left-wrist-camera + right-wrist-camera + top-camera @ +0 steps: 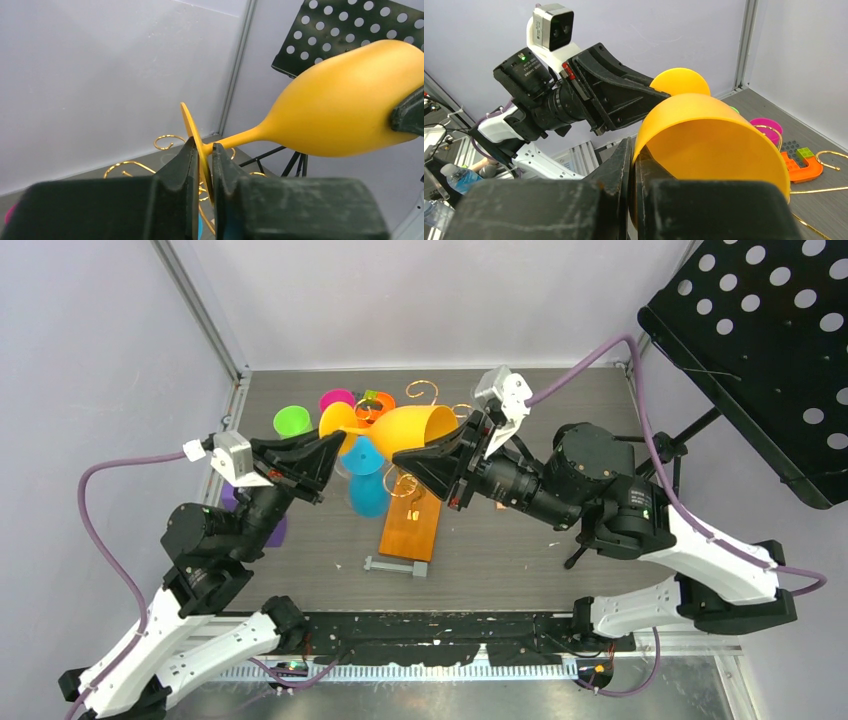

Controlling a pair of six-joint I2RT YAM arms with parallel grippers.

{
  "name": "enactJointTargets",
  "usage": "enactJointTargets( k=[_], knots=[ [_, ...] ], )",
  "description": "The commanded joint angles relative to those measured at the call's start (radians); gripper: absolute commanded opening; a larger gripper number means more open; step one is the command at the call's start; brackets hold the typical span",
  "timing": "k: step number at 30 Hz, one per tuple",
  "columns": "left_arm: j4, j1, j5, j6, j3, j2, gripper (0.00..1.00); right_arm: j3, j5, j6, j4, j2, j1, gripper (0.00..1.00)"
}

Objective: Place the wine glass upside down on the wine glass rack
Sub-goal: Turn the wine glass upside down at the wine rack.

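Note:
The yellow-orange wine glass (410, 430) hangs on its side in the air, held at both ends, foot to the left and bowl mouth to the right. My left gripper (338, 445) is shut on the thin foot disc (192, 127), one finger on each face. My right gripper (402, 456) is shut on the bowl's rim (659, 107), one finger inside and one outside. Below the glass stands the wine glass rack: gold scrolled wire (420, 390) on an orange wooden base (412, 525). Its curls (125, 165) show behind my left fingers.
A blue glass (368, 485) sits by the rack's stem. Green (292, 421) and pink (337, 399) cups and an orange toy block (801, 162) lie at the back. A grey brick (395, 566) lies before the base. A black perforated stand (760, 350) rises at right.

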Motion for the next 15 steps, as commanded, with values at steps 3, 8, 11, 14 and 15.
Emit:
enactJointTargets(
  k=[3,8,11,14,15],
  knots=[
    [0.047,0.004,-0.056,0.003,0.009,0.019,0.00,-0.071,-0.108,-0.004,0.105,-0.085,0.013,0.18],
    [0.070,0.004,-0.089,0.027,0.006,0.014,0.00,-0.119,-0.038,-0.025,0.097,-0.141,0.013,0.37],
    [0.068,0.004,-0.090,0.040,0.010,0.014,0.00,-0.142,0.019,-0.036,0.061,-0.187,0.013,0.45],
    [0.067,0.005,-0.073,0.063,0.007,0.005,0.00,-0.153,0.078,-0.046,0.014,-0.238,0.013,0.52],
    [0.068,0.004,-0.051,0.078,0.006,0.002,0.00,-0.153,0.110,-0.048,0.005,-0.249,0.013,0.53]
  ],
)
